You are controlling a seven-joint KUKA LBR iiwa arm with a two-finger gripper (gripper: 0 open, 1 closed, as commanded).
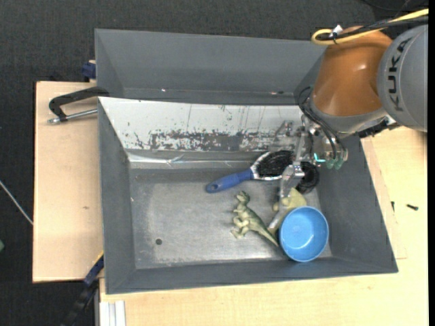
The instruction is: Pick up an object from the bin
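My gripper (291, 177) hangs low at the right side of the bin, just above the floor. Right under it lies a small pale yellowish thing (294, 199), partly hidden. A blue-handled brush with a black head (253, 172) lies to its left, head toward the gripper. A blue round bowl (304, 233) sits upright in front of the gripper, near the front right corner. A pale green toy figure (246, 220) lies left of the bowl, its tail reaching to the bowl's rim.
A black thing (310, 178) shows just right of the gripper, half covered by it. The arm with its orange cover comes in over the bin's right back corner. The bin's sloping walls stand close on the right.
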